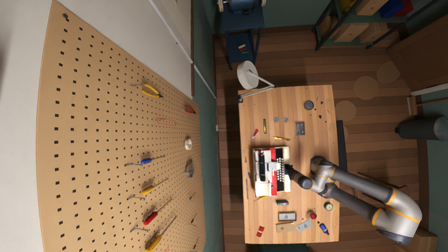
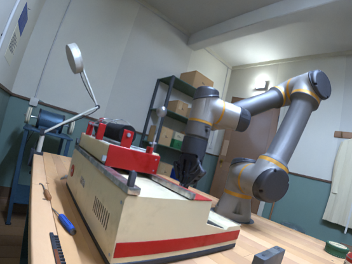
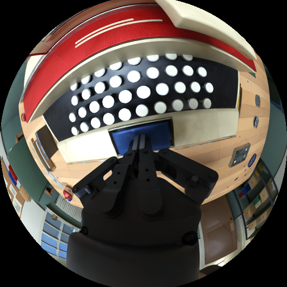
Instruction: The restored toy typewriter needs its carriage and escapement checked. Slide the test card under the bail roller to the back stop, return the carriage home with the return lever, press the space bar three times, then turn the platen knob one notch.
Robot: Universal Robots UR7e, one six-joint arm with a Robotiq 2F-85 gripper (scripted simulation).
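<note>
My closed, empty gripper [image 3: 139, 139] points its fingertips down at the blue space bar [image 3: 143, 136] on the front edge of the toy typewriter [image 2: 139, 203]. The typewriter is cream and red, with round white keys [image 3: 139, 92] on a black panel. Its red carriage [image 2: 122, 152] carries the black platen roller [image 2: 116, 130] and a return lever topped with a silver ball [image 2: 161, 111]. From above, a white card [image 1: 272, 166] lies at the carriage by the roller. In the side camera the gripper [image 1: 289, 169] is at the keyboard side of the typewriter [image 1: 271, 170].
Small boxes [image 1: 287, 216] and a red-capped bottle [image 1: 312, 215] lie on the bench beyond the typewriter's one end. A hinge plate [image 1: 299, 128], washers and a dark disc [image 1: 308, 105] lie toward the desk lamp [image 1: 248, 75]. A blue screwdriver [image 2: 63, 222] lies behind the typewriter.
</note>
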